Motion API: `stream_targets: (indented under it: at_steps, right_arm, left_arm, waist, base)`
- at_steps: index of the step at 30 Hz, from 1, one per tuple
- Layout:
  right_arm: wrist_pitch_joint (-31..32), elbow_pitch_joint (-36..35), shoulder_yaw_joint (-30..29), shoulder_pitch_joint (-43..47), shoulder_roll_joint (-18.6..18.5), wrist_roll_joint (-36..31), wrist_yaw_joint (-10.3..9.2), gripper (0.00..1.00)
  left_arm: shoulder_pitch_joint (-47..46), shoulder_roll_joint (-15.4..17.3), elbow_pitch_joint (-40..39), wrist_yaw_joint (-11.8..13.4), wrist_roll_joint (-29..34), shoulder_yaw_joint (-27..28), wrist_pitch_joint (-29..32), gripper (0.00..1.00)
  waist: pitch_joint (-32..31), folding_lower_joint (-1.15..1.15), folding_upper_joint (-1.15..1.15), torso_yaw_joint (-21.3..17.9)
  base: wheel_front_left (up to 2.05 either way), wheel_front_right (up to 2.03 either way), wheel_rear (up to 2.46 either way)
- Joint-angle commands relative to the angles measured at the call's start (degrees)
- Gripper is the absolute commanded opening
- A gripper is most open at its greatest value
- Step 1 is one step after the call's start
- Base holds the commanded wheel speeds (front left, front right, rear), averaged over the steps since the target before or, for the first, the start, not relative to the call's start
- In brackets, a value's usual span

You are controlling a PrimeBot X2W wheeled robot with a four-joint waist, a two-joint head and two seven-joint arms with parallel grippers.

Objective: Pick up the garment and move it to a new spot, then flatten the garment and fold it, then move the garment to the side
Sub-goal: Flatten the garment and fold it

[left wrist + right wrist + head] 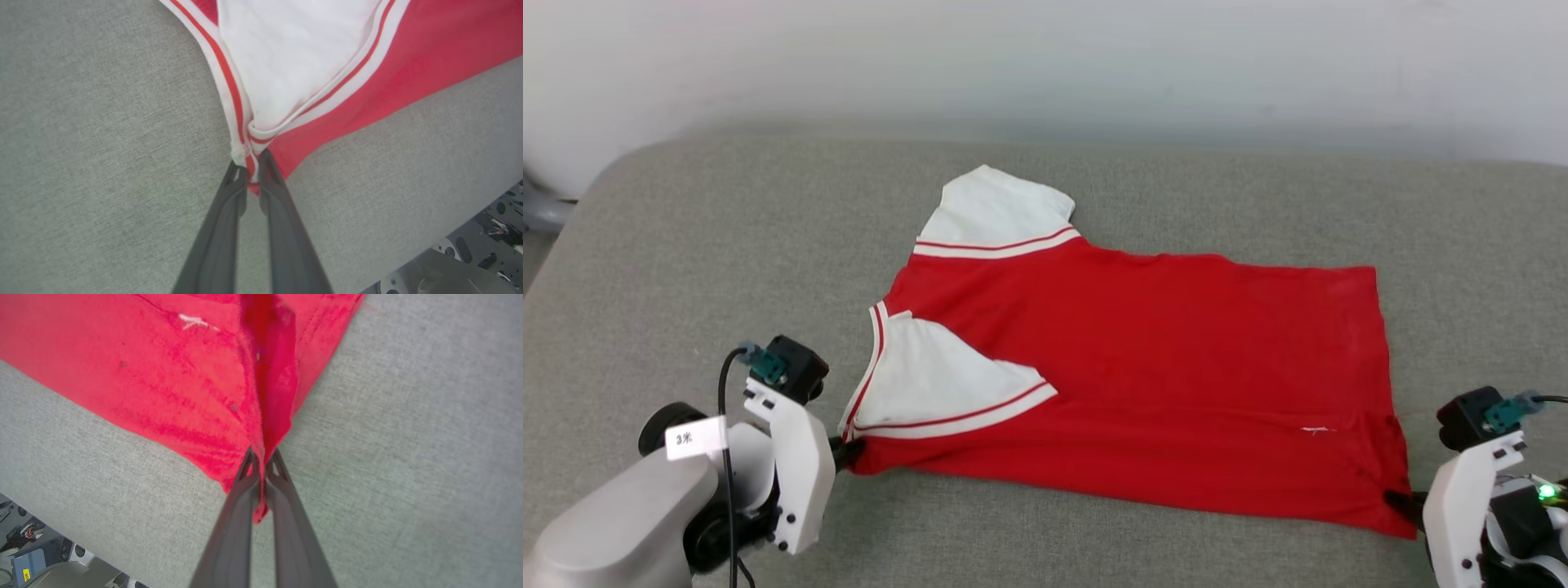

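The T-shirt (1143, 359) lay spread on the grey tabletop (727, 245). The jaws of the left gripper (253, 163) pinched its striped shoulder corner; those of the right gripper (261, 457) pinched the near hem corner. Both bites looked shallow, so a lift might pull the cloth free.

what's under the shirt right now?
The garment lies flat on the grey cushioned surface; one white sleeve is folded onto its red body. Anything beneath the fabric is covered.
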Motion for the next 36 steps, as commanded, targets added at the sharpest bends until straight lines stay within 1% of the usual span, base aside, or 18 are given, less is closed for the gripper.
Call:
stream_targets:
  at_steps: [1,8,14,20,24,28,32,36]
  right_arm:
    - [-0.3,-0.7,-0.5,1.4,-0.9,0.4,-0.11,0.00]
    - [-0.7,-6.0,-3.9,6.7,-2.7,1.4,-0.11,0.00]
    - [0.9,-11.0,-7.8,12.6,-3.5,1.5,-0.10,0.00]
    - [3.9,-15.1,-12.3,17.4,-4.0,1.5,-0.11,0.00]
    - [5.2,-16.5,-14.2,18.9,-3.4,1.3,-0.11,0.00]
    - [6.5,-16.5,-15.1,19.2,-1.7,0.7,-0.11,0.00]
    - [7.1,-14.6,-14.5,17.3,0.7,0.3,-0.10,0.00]
    - [6.4,-10.9,-13.2,15.7,2.2,-1.4,-0.10,0.00]
  left_arm:
    - [1.4,0.7,-0.4,0.3,-0.3,-0.2,-0.4,0.00]
    - [6.0,3.5,-4.2,2.1,-1.3,-0.3,-2.2,0.00]
    - [10.7,6.0,-9.2,4.7,-2.5,-0.8,-2.8,0.00]
    - [14.1,6.9,-12.0,6.7,-3.5,-1.3,-3.4,0.00]
    - [14.8,6.8,-12.3,7.0,-3.8,-1.2,-4.1,0.00]
    - [15.0,5.8,-11.3,6.8,-4.1,-1.0,-4.7,0.00]
    - [14.9,4.3,-8.9,6.0,-4.7,-1.3,-4.7,0.00]
    - [14.4,2.7,-5.8,5.5,-4.5,-1.6,-5.2,0.00]
  waist:
    - [-1.4,0.00,0.00,-0.2]
    - [-4.5,0.00,0.00,-0.6]
    - [-5.7,0.00,0.00,-0.7]
    - [-5.3,0.00,0.00,-0.5]
    - [-4.6,0.00,0.00,-0.4]
    - [-3.3,0.00,0.00,-0.3]
    - [-2.1,0.00,0.00,-0.3]
    - [-1.4,0.00,0.00,-0.2]
  base:
    - [0.00,0.00,0.00]
    - [0.00,0.00,0.00]
    - [0.00,0.00,0.00]
    - [0.00,0.00,0.00]
    - [0.00,0.00,0.00]
    - [0.00,0.00,0.00]
    - [0.00,0.00,0.00]
    - [0.00,0.00,0.00]
